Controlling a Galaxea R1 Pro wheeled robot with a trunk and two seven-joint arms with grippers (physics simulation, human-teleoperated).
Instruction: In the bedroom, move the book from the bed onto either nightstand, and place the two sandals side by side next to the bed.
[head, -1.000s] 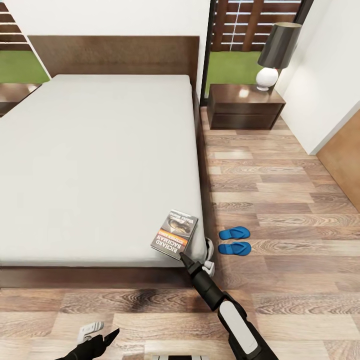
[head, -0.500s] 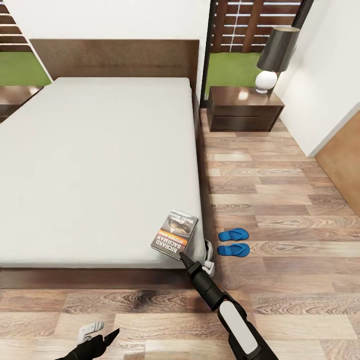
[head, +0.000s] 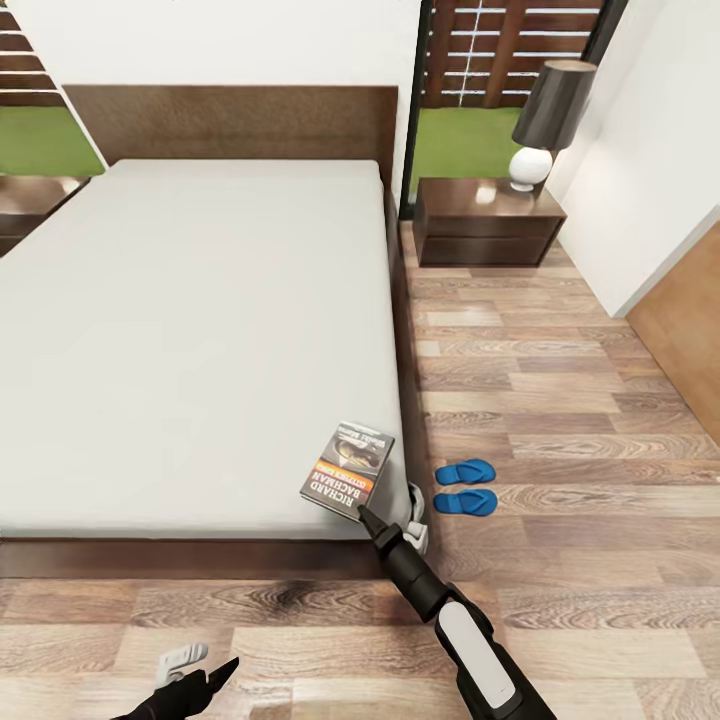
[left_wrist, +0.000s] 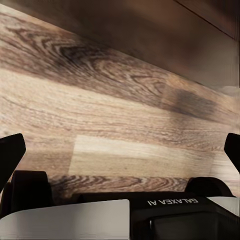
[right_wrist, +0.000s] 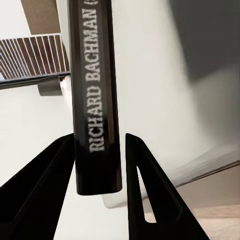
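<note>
The book (head: 348, 467) is held above the near corner of the bed (head: 200, 330), close to the mattress edge. The right pincer (head: 372, 527) is right at its near end. In the right wrist view the book's spine (right_wrist: 95, 90) sits between the two black fingers (right_wrist: 145, 195). One finger seems to touch it and the other has a thin gap, so the pincer looks almost closed on the book, but I cannot tell if it has a firm hold.

To do this step well, the pincer should keep its hold on the book while carrying it (the book is thin and could slip out). The book should be carried flat and slowly to the nightstand (head: 488, 222), which is well away by the far wall. It should be set down on the bare part of the glossy top, away from the lamp (head: 548, 120).

The two sandals (head: 466, 487) lie side by side on the floor (head: 560, 400) just beside the bed. That part looks done.

The left pincer (head: 195, 672) hangs low over the wooden floor, wide open and holding nothing. The floor has brown planks and the wall (head: 655, 150) is white. Green grass shows past the window.
</note>
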